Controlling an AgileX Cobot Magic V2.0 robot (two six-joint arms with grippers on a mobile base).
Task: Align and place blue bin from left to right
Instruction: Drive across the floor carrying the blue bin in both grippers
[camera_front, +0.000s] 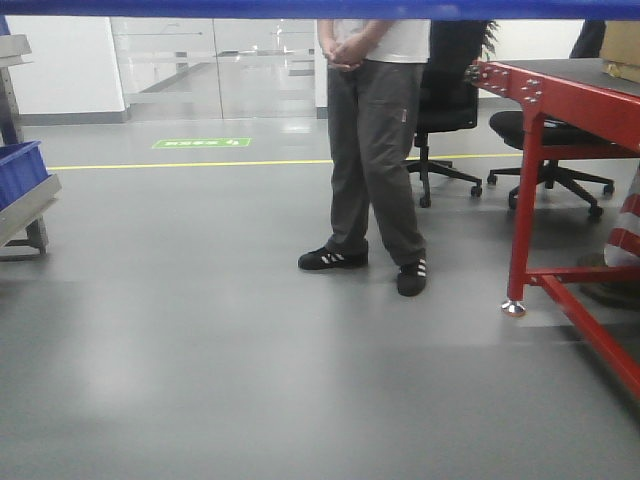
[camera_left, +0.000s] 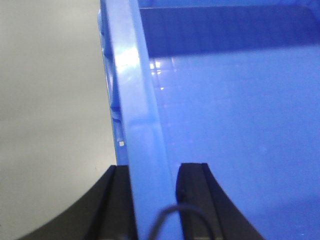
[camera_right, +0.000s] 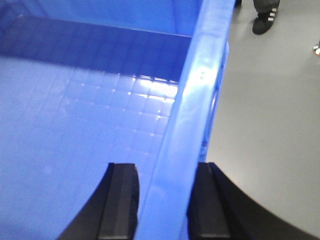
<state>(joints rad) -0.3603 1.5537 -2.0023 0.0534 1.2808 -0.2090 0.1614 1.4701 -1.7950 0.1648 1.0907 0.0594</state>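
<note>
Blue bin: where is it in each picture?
Front view: blue bin, likely the strip along the top edge.
Left wrist view: fills the right side, wall gripped by left end effector.
Right wrist view: fills the left side, wall gripped by right end effector.
Shared landmark: grey floor.

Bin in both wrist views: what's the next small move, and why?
Probably shift both arms right together, keeping the bin level: the left tool and right tool each clamp a side wall, with floor below.
</note>
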